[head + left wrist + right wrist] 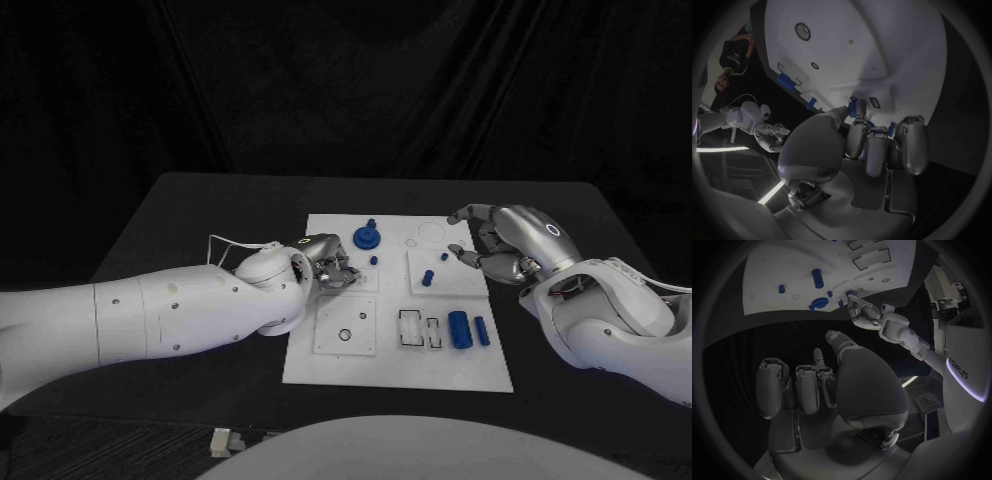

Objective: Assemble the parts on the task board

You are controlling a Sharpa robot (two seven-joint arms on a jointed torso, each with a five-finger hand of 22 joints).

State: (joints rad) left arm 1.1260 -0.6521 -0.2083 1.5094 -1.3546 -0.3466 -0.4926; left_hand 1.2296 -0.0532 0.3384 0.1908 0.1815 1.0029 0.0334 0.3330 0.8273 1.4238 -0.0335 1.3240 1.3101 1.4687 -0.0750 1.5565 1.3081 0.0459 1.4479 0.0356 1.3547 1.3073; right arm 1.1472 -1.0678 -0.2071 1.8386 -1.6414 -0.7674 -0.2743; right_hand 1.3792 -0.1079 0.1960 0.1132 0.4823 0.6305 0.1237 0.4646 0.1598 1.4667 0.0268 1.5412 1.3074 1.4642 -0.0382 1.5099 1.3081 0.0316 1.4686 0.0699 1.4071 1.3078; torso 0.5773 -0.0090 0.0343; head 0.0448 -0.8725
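From my remote seat, I saw the white task board (325,370) lying in the middle of the black table (188,205), with the blue parts spread over it. A round blue part with a short stem (368,237) stood near the board's far edge, a small blue peg (430,277) stood upright right of centre, and a blue cylinder (460,329) lay beside a slimmer blue bar (482,331) toward the near right (both next to two empty rectangular slots). The left hand (326,262) sat over the board's left side, its fingers (857,140) curled close to a small blue part (853,106); whether it actually gripped that piece I could not tell. The right hand (502,243) hovered at the board's far right edge, fingers curled in and holding nothing.
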